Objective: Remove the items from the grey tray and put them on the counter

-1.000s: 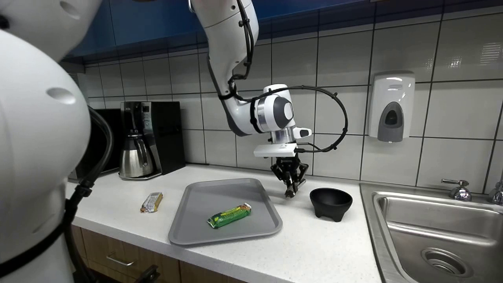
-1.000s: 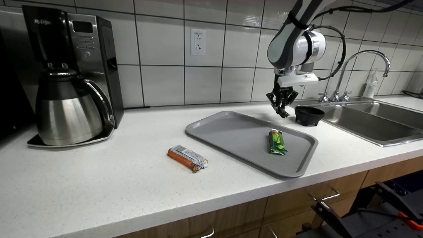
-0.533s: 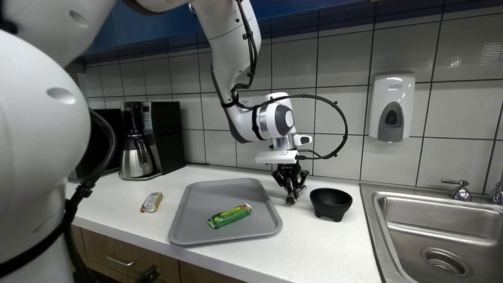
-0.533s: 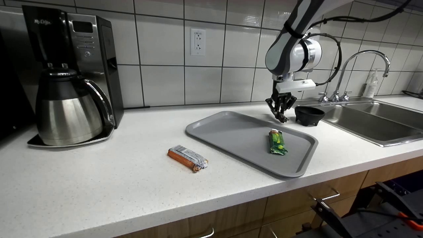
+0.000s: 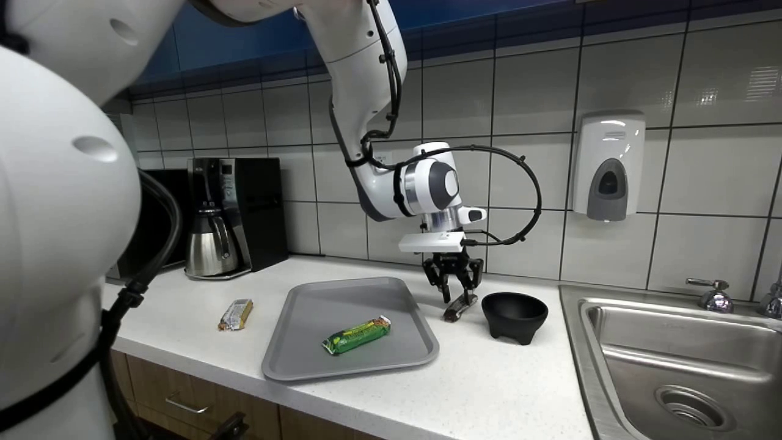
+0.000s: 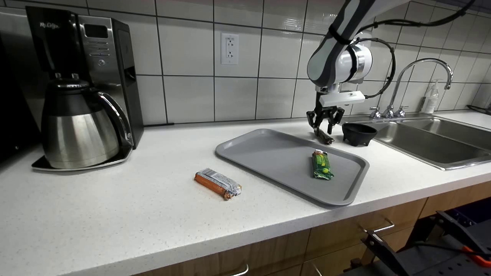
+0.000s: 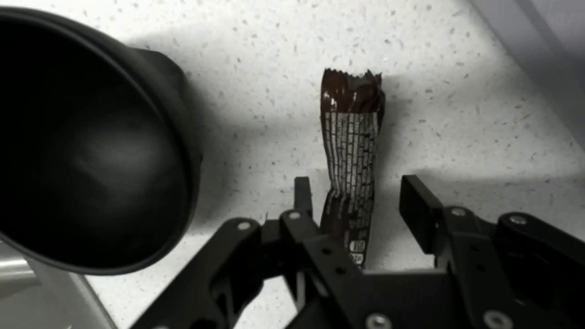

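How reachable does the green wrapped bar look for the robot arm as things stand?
Probably yes. The green wrapped bar lies uncovered on the grey tray, and nothing appears to stand between it and the fingers. These are open astride a dark wrapped bar, so they would likely lift clear first.

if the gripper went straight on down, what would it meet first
Likely the flat speckled white counter: the black gripper has its fingers either side of the oblong brown wrapped bar; depth is unclear.

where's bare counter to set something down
Free: between steel carafe and orange-silver wrapped bar; between round black bowl and the white counter's front edge. Crowded: between grey plastic tray and bowl, where the open black pincer straddles a brown wrapped bar.
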You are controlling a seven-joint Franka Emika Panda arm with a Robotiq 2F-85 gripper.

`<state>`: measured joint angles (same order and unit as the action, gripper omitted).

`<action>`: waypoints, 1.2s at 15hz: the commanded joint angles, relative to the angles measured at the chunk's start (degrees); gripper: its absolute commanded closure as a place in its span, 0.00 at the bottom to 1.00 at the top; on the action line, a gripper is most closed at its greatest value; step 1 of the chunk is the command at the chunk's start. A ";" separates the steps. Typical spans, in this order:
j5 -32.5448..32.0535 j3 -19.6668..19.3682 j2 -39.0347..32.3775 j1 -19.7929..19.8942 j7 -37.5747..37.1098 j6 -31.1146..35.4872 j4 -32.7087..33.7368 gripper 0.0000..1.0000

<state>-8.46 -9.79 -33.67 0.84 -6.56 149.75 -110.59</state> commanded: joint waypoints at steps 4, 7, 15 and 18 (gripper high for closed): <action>0.23 0.67 5.54 0.11 0.11 0.65 -3.52 0.00; -0.48 0.13 7.81 -1.12 -1.52 0.32 -5.69 0.00; -2.42 -0.13 15.24 -6.01 -7.89 -0.57 -14.07 0.00; -3.43 0.04 18.24 -7.95 -11.03 -1.34 -17.11 0.00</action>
<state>-9.28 -9.64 -20.58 -5.45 -13.21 149.85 -123.09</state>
